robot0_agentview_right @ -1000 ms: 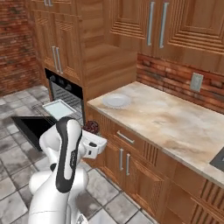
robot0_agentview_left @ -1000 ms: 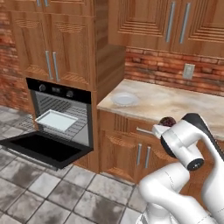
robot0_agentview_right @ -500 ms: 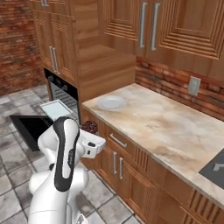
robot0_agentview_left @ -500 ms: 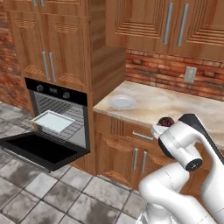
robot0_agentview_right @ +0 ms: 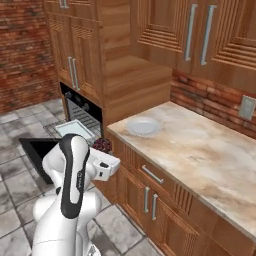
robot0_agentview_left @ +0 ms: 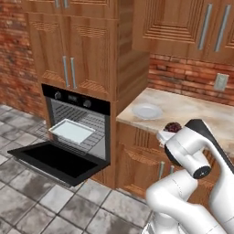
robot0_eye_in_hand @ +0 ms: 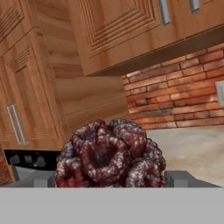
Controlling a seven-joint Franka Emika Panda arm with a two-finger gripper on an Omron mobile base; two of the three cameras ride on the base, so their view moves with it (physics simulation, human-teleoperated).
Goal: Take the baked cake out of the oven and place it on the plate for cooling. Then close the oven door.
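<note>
Gripper: the gripper (robot0_eye_in_hand: pixel 112 181) was near the front edge of the counter, with its fingers spread wide on both sides of the cake; the two dark fingertips (robot0_eye_in_hand: pixel 43 179) stood at the left and the right of the lump.
Cake: the cake (robot0_eye_in_hand: pixel 111 155) was a dark reddish-brown lump held between the fingers, in the air before the counter edge (robot0_agentview_left: pixel 172 127) (robot0_agentview_right: pixel 102 145).
Oven door: the oven door (robot0_agentview_left: pixel 57 160) lay open and flat, low at the left.
Oven: the oven (robot0_agentview_left: pixel 77 121) was open, to the left of the counter; a pale tray (robot0_agentview_left: pixel 71 131) lay on its rack.
Counter: the counter (robot0_agentview_right: pixel 210 155) was of beige stone, above wooden cabinets.
Plate: the plate (robot0_agentview_left: pixel 147 110) (robot0_agentview_right: pixel 143 126) was white and bare, on the counter near its left end, farther than the cake.
</note>
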